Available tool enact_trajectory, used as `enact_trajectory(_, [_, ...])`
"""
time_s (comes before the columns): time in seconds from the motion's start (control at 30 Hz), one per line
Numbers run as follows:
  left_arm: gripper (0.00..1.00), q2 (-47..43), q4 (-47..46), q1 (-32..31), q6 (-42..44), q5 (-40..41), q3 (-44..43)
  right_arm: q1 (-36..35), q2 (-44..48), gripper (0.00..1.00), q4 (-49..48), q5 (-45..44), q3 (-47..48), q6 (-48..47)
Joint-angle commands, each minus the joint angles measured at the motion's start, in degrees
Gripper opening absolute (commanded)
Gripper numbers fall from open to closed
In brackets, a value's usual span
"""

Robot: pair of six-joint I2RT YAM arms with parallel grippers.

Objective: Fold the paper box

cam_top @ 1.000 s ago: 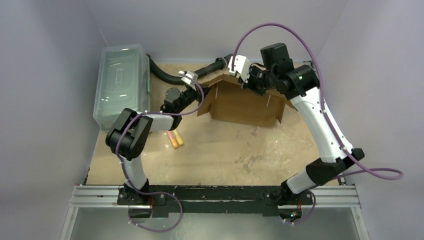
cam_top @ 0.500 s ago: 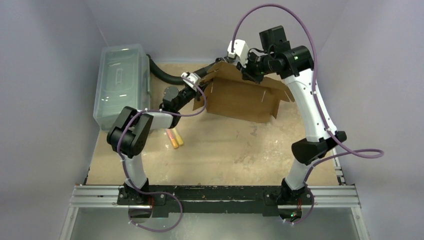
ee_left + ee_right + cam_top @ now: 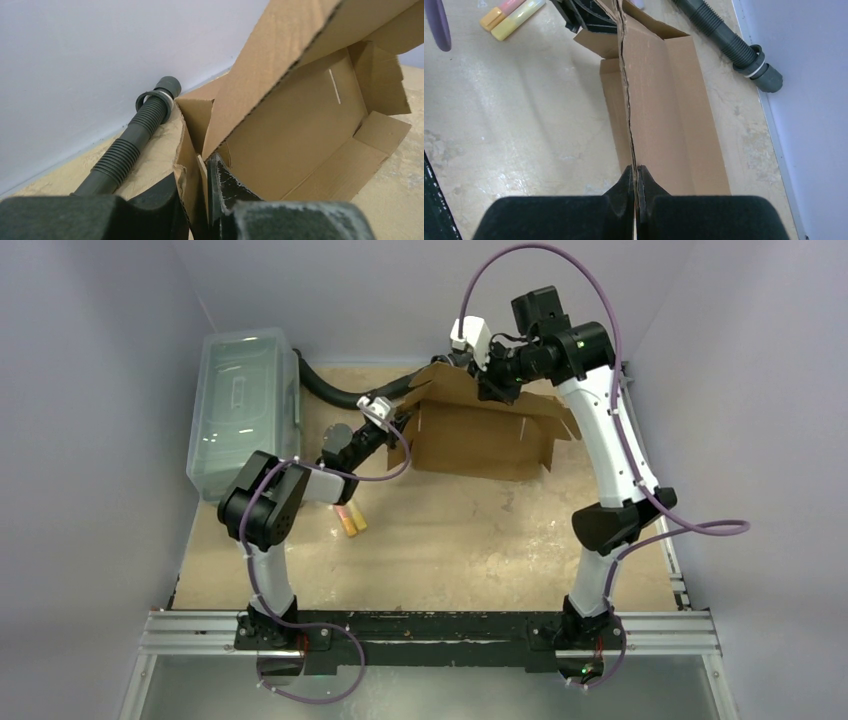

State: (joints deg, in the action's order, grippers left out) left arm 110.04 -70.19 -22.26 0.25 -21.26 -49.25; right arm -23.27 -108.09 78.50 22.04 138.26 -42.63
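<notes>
Nudged slightly leftward since a second ago, the plain brown corrugated cardboard paper box (image 3: 480,435) is seen from above strung between both jaws, long axis left-right. Its top panel is raised by the right gripper (image 3: 472,370), likely for folding over.

Left wrist: the left gripper (image 3: 194,170) is nearly closed, with the end wall pinched between the jaws as an anchor and the hollow opening beyond them.

Right wrist: jaws clamped shut on the panel's edge, which runs straight ahead.

no readable text, labels, numbers
</notes>
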Motion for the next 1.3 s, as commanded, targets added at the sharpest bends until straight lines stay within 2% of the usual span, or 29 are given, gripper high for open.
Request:
enact_trajectory(0.0, [0.17, -3.0, -8.8, -0.9, -1.3, -3.3, 2.3, 0.5, -0.1, 0.00, -1.0, -0.9, 1.1, 1.4])
enact_trajectory(0.1, [0.21, -3.9, -9.3, -0.9, -4.3, -3.3, 3.3, 0.5, 0.1, 0.00, -1.2, -1.0, -0.5, 1.4])
enact_trajectory(0.3, [0.35, -6.7, -10.6, -0.9, -9.4, -1.2, 7.2, 0.5, 0.7, 0.00, -0.9, -2.1, -1.1, 1.4])
enact_trajectory(0.53, [0.36, -9.8, -2.8, -0.9, -15.1, 0.9, 7.9, 0.5, 4.2, 0.00, -2.2, -2.4, -4.8, 1.5])
enact_trajectory(0.73, [0.34, -15.3, 10.3, -0.9, -21.4, 5.1, 7.5, 0.5, 6.5, 0.00, -4.6, -3.8, -7.1, 2.1])
enact_trajectory(0.87, [0.41, -20.7, 20.5, -0.6, -25.5, 7.2, 7.1, 0.5, 8.8, 0.00, -8.4, -4.7, -10.2, 2.8])
enact_trajectory(1.0, [0.43, -24.9, 35.9, 0.7, -28.5, 7.8, 3.0, 0.5, 11.1, 0.00, -12.2, -4.9, -13.3, 3.6])
enact_trajectory(1.1, [0.50, -27.2, 43.8, 2.7, -31.4, 5.3, -0.5, 0.5, 13.1, 0.00, -13.7, -5.2, -15.8, 4.0])
enact_trajectory(1.17, [0.58, -28.6, 47.6, 4.3, -33.2, 2.4, -2.2, 0.5, 13.5, 0.00, -14.1, -5.0, -16.4, 4.0])
enact_trajectory(1.27, [0.61, -30.2, 51.2, 7.2, -36.5, -4.4, -4.2, 0.5, 14.4, 0.00, -14.9, -4.6, -17.6, 4.3])
